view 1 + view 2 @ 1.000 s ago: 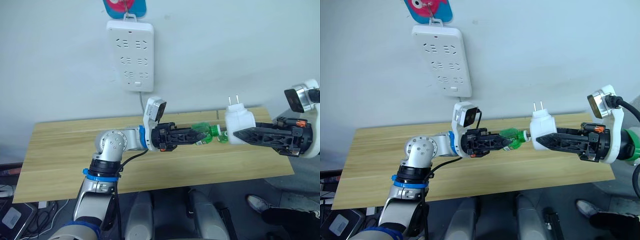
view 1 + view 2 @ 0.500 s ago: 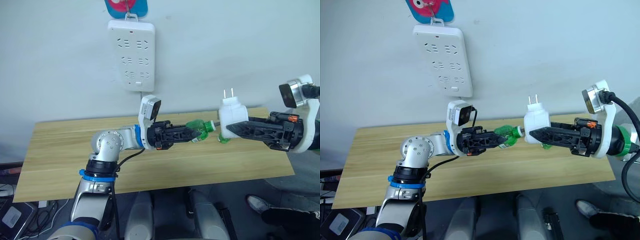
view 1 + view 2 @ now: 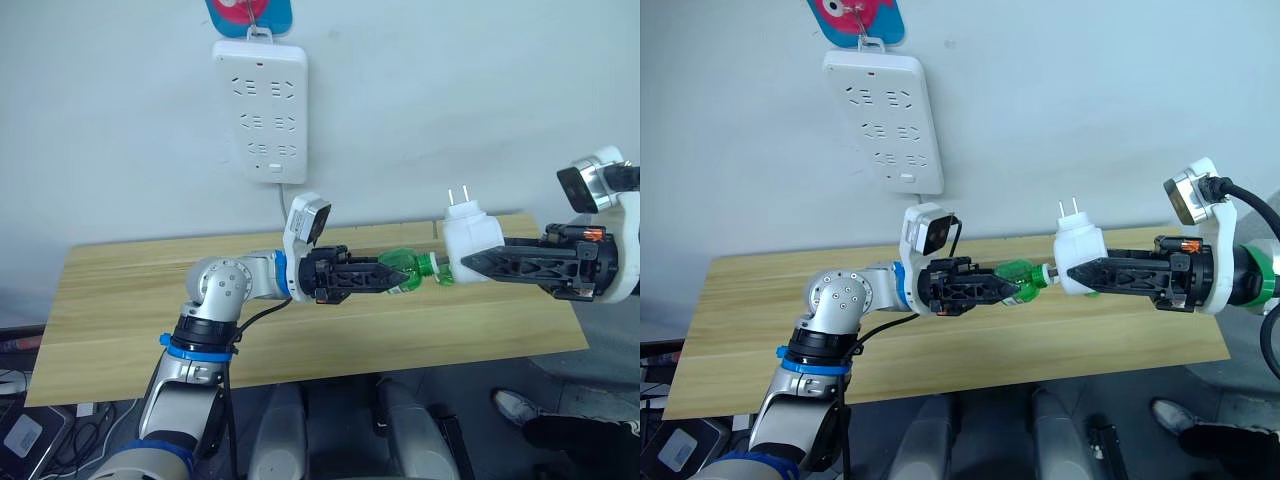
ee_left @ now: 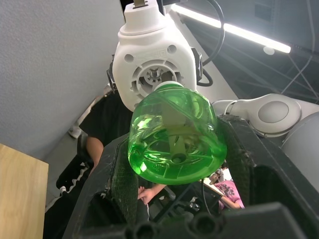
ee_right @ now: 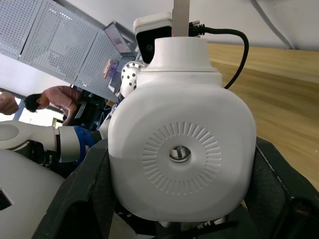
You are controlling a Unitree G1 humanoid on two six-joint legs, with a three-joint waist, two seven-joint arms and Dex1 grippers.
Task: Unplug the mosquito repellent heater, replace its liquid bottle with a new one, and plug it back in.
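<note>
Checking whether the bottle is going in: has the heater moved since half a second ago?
Hardly. The mosquito repellent heater sits almost where it was, shut in the right gripper.

Both arms were raised above the counter (image 3: pixel 120 330), their grippers pointed toward each other near the middle of the scene. The left arm bent at the elbow and ran horizontally toward the robot's right; the left gripper (image 3: pixel 385 277) had its 2 black fingers (image 4: pixel 119 179) closed on the base of the green bottle (image 3: pixel 405 270). The right arm reached in from the robot's right, roughly level, forearm extended toward the left. The right gripper (image 3: pixel 475 262) clamped its 2 black fingers (image 5: pixel 79 194) on opposite sides of the mosquito repellent heater (image 3: pixel 470 237). The 2 grippers stood close together, tips apart, joined by what they held.
</note>
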